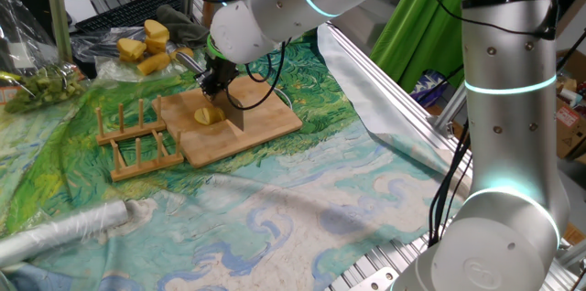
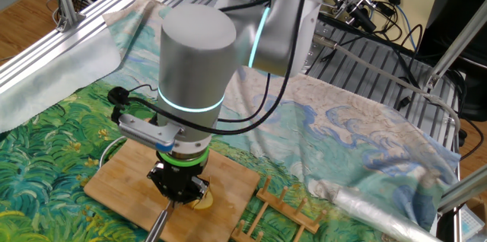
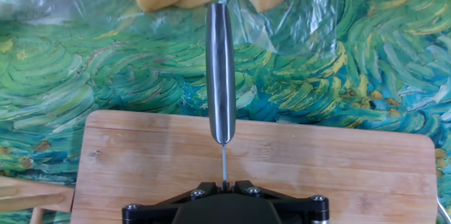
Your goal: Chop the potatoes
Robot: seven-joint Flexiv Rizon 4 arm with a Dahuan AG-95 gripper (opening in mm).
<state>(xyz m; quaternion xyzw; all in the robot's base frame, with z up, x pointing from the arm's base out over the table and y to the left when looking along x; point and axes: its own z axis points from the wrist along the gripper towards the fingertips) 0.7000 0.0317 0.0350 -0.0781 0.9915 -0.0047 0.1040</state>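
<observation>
**Knife held beside the potato**

The tool (image 1: 220,83) is clamped shut on a knife (image 3: 220,76), its blade (image 1: 236,115) resting on the wooden board (image 1: 261,126). The potato (image 1: 207,116) lies on the board, just at the blade's 9 o'clock. Bigger yellow chunks (image 1: 146,46) sit at the board's 11 o'clock on the table (image 1: 275,218).

Lots of green and yellow going on here

Tablecloth (image 1: 275,227) has swirly green, teal and cream painted strokes; the board (image 3: 352,175) is light tan wood, the potatoes (image 1: 207,116) pale yellow, the bigger chunks (image 1: 146,44) deeper yellow, the arm (image 2: 194,59) silver-grey with glowing cyan rings.
</observation>
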